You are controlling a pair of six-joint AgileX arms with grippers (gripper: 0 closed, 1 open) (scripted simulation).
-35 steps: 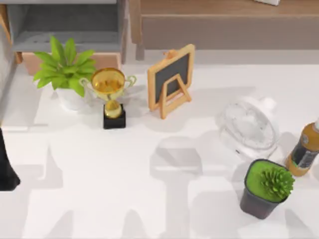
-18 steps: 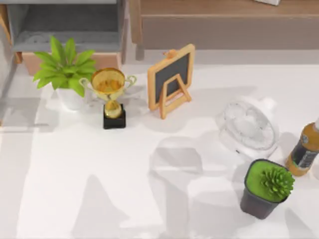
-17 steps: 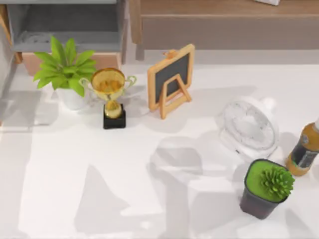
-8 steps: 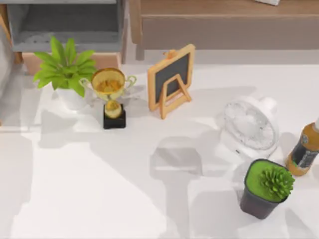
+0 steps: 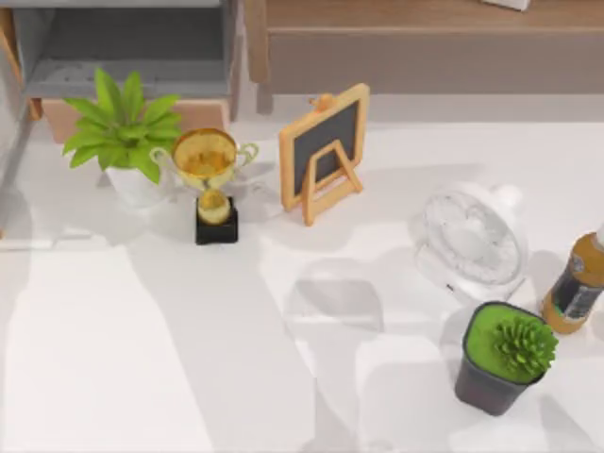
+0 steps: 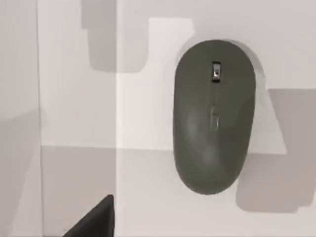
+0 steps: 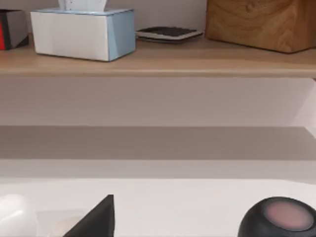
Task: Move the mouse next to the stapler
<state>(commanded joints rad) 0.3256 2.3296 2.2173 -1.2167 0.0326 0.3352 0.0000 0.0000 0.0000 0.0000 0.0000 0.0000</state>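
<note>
White desk [image 5: 142, 359] carries everything in the top view, and nothing on it there looks disturbed; along its far edge stand a leafy plant [image 5: 121, 127] in a white pot, a gold trophy [image 5: 209, 179] on a black base and a small wood-framed chalkboard [image 5: 326, 151], while toward the right sit a white fan [image 5: 472, 241], a succulent in a dark pot [image 5: 505, 359] and a brown bottle [image 5: 578, 283]; the wooden shelf [image 7: 158, 61] behind, seen from the right wrist, holds a tissue box [image 7: 84, 32] and a wooden block [image 7: 261, 22], with a dark rounded object [image 7: 279, 217] on the desk below it; the mouse [image 6: 214, 116], dark grey and small beside all these, lies flat on the bare white desk in the left wrist view, scroll wheel up, with nothing touching it.

By these views the task appears to be at its start: the mouse seems not yet gripped, and no stapler can be made out, so its spot cannot be told; the left arm looks to be hanging over the mouse, though whether its claw is apart or together cannot be told, and the same holds for the right arm's claw; still left are the descent, the grasp, the carry and the setting-down beside the stapler.
</note>
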